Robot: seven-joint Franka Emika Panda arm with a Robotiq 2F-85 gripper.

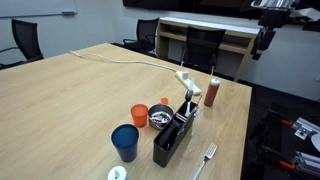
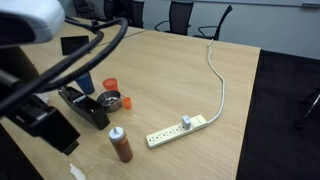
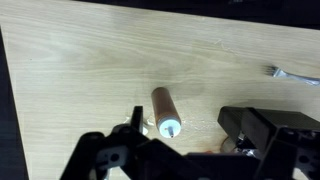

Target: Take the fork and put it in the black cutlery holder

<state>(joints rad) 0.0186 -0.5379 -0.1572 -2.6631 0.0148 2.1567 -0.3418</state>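
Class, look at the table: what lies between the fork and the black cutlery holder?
Nothing. In an exterior view, the fork lies beside the black cutlery holder, with only bare table between them.

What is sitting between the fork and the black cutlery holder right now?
Nothing visible. The fork lies on bare table beside the black cutlery holder; the metal cup stands on the holder's other side.

The arm (image 2: pixel 28 14) has a white, rounded link housing; thick black cables (image 2: pixel 95 45) loop off it, as seen in an exterior view. The gripper (image 3: pixel 185 145) is matt black throughout, w/ a blocky body and angular, linkage-type fingers (image 3: pixel 105 155) (wrist view). In an exterior view it reads as a dark, boxy unit under a pale wrist section (image 1: pixel 275 6).
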